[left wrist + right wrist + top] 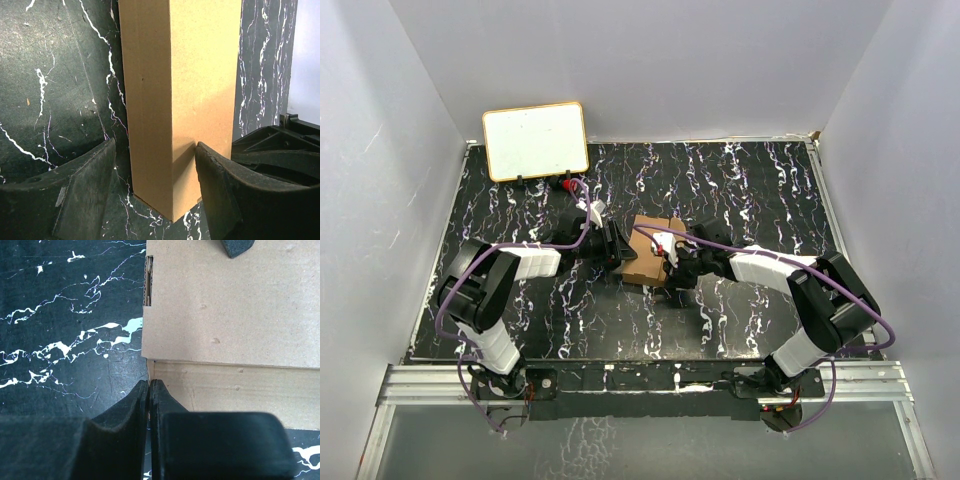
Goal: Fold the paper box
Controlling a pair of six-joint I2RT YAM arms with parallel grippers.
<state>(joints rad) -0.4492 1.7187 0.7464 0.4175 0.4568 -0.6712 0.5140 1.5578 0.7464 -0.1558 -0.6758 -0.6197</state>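
The paper box [648,262] is a small brown carton lying on the black marbled table [740,190] in the middle. My left gripper [618,248] is at its left end. In the left wrist view the gripper [156,145] is open around a corner of the box [200,75]: the right finger [225,190] touches a face and the left finger [90,190] stands apart. My right gripper [670,262] is at the box's right end. In the right wrist view it [150,381] is shut, with the box's thin cardboard edge [225,385] pinched between its tips.
A white board with a tan frame [535,140] leans at the back left, with a small red object [563,183] in front of it. White walls enclose the table on three sides. The left gripper's fingertip [237,247] shows over the box top.
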